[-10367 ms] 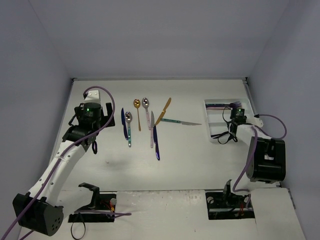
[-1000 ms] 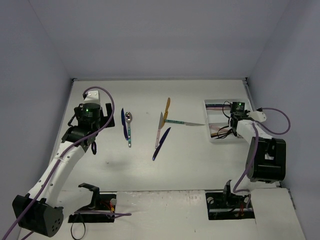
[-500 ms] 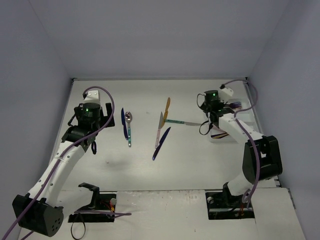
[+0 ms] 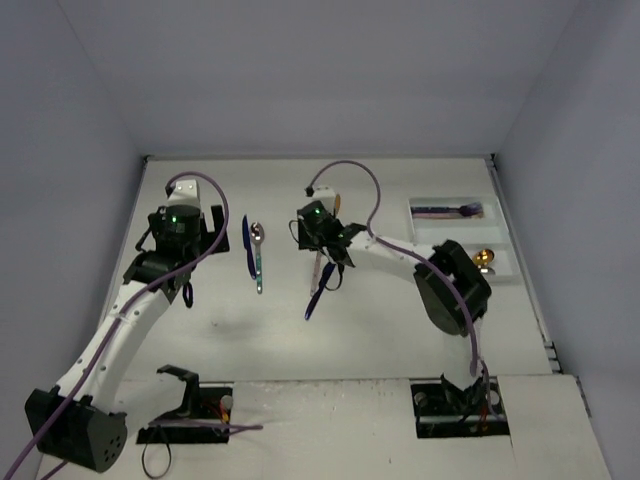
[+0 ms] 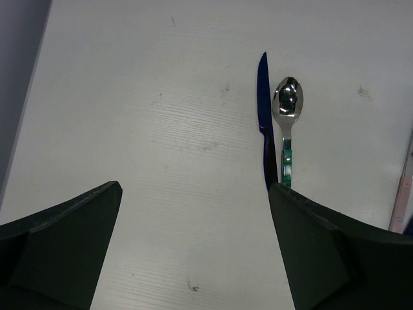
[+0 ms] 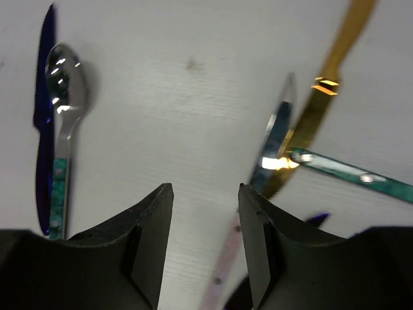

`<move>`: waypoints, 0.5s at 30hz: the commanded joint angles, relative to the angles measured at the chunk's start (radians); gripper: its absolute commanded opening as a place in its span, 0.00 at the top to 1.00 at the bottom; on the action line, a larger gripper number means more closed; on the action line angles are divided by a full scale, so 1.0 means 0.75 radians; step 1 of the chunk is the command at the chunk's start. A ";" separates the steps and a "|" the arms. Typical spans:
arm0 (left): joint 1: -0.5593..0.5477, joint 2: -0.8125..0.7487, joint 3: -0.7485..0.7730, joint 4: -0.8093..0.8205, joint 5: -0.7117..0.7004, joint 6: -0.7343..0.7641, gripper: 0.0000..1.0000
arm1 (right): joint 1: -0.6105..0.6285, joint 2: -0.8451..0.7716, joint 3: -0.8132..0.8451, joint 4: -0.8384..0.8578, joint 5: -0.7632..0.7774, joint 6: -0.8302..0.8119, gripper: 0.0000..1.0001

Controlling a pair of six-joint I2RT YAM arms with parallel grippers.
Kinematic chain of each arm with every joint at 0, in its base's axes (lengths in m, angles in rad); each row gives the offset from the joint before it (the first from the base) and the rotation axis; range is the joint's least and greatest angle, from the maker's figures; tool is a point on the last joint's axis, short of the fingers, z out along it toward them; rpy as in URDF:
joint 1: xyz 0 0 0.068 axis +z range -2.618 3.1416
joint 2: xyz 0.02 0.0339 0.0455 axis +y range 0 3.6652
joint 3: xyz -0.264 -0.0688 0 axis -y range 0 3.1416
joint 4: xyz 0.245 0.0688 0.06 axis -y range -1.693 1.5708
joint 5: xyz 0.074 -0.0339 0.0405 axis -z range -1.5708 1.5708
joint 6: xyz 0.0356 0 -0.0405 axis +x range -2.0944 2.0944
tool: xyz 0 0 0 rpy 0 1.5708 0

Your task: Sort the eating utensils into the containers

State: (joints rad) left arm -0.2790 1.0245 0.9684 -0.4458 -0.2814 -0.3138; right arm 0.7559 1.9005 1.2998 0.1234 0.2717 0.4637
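The right arm has swung away from the white tray (image 4: 495,232) at the table's right side, where it hung a second ago, and now stretches left over the middle cluster of cutlery. The right gripper (image 6: 205,190) hovers low above the bare tabletop with its fingers a narrow way apart, holding nothing. Just right of it a silver-bladed knife with a pale pink handle (image 6: 274,142) lies crossed by a gold knife (image 6: 329,84) and a teal-handled knife (image 6: 348,171). A dark blue utensil (image 4: 322,290) lies near them. The uncovered tray shows a purple utensil (image 4: 450,210) in its far compartment and a gold spoon (image 4: 483,260) in the near one. The left arm has not moved; the left gripper (image 5: 195,187) stands wide and empty, facing a dark blue knife (image 5: 263,116) and a silver spoon with a teal handle (image 5: 287,123) lying side by side
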 commanded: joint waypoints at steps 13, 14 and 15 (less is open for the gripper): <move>0.011 -0.041 0.008 0.062 -0.024 0.015 0.03 | 0.257 0.367 0.388 0.138 0.005 0.031 0.57; 0.011 -0.040 0.008 0.062 -0.024 0.015 0.03 | 0.260 0.381 0.400 0.145 0.003 0.033 0.57; 0.012 -0.039 0.010 0.061 -0.026 0.013 0.03 | 0.262 0.395 0.415 0.148 0.002 0.034 0.57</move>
State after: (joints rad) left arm -0.2790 1.0122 0.9684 -0.4454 -0.2859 -0.3138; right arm 0.9459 2.1806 1.5386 0.1659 0.2348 0.4710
